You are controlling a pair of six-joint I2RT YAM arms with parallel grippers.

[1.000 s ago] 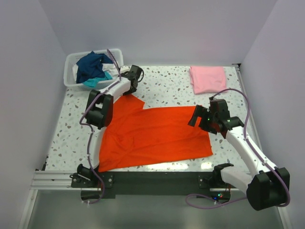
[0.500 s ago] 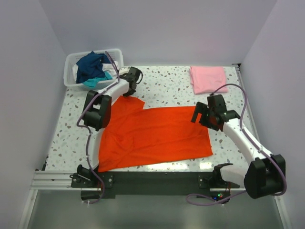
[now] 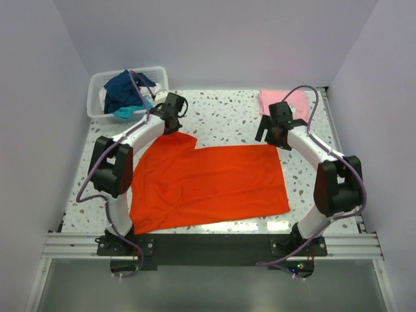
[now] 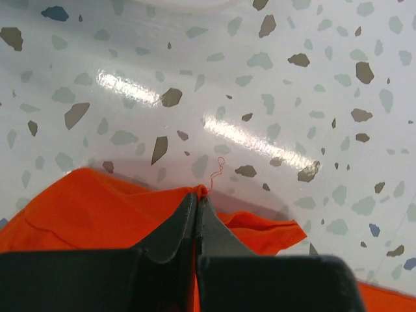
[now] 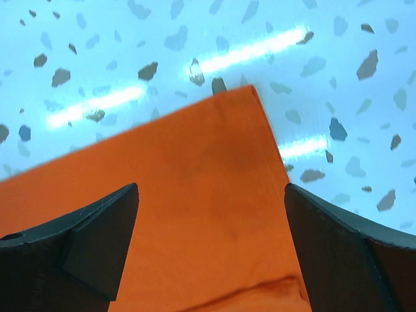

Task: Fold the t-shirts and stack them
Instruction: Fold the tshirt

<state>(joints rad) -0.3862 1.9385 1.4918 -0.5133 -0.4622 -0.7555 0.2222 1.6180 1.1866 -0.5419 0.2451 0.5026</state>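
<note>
Two t-shirts lay out on the speckled bench (image 3: 227,110) in the top view. The orange-red t-shirt (image 3: 208,185) was spread wide across the middle with creases toward its left side. A light pink t-shirt (image 3: 298,103) sat folded at the far right corner. A white basket (image 3: 97,81) at the far left corner held a navy shirt (image 3: 120,88) and a teal one (image 3: 127,112), both bunched up. The left hand (image 3: 168,120) was at the orange-red shirt's far left corner, and the right hand (image 3: 273,135) was just above its far right corner.

From the left wrist, the left hand (image 4: 197,195) was fully closed, its two fingers pinching a raised peak of the orange-red t-shirt (image 4: 84,208). A loose thread curled up from the pinched edge over the bench (image 4: 292,97).

From the right wrist, the right hand (image 5: 211,195) stood wide open and held nothing. Its fingers (image 5: 97,240) straddled the smooth corner of the orange-red t-shirt (image 5: 195,169), which lay flat on the bench (image 5: 162,39) between them.
</note>
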